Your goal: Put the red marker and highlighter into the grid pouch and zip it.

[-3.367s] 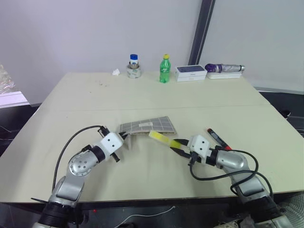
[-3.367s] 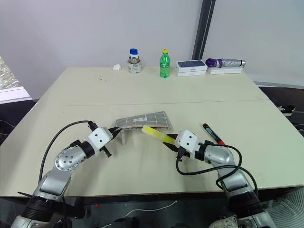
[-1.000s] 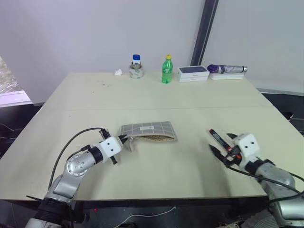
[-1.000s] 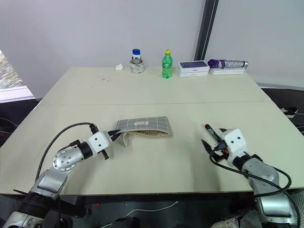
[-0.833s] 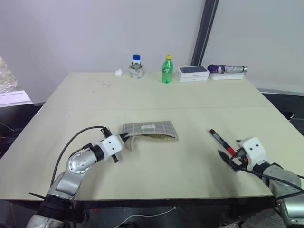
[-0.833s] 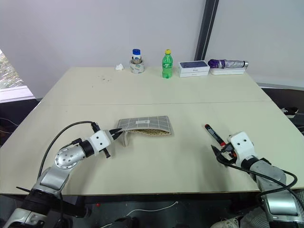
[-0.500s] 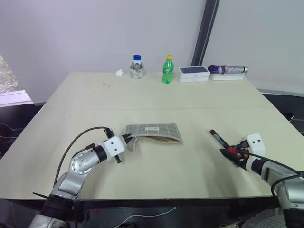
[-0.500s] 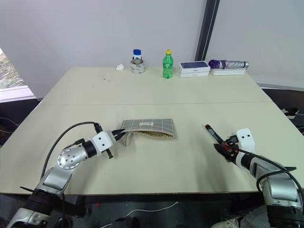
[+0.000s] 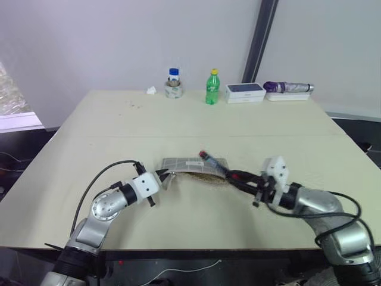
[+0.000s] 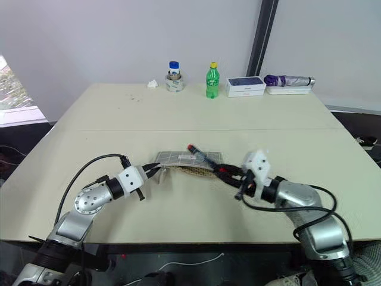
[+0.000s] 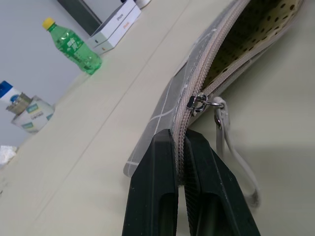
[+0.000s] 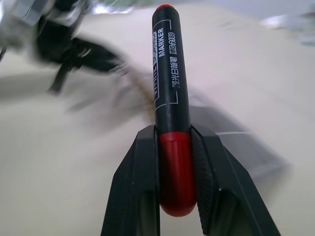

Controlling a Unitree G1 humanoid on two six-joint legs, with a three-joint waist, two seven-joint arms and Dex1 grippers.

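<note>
Evidently the left gripper pinches the grid pouch by its zipper end to hold its mouth agape, while the right gripper, clamped on the red marker, brings it seemingly just above that opening.

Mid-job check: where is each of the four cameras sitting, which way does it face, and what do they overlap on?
Left eye, right eye: head, facing forward and down over the table; both arms show.
Left wrist: along the left gripper, clamped on the grid pouch edge by its zipper.
Right wrist: along the right gripper, holding the red marker.
Shared: pouch, and the green bottle.
</note>
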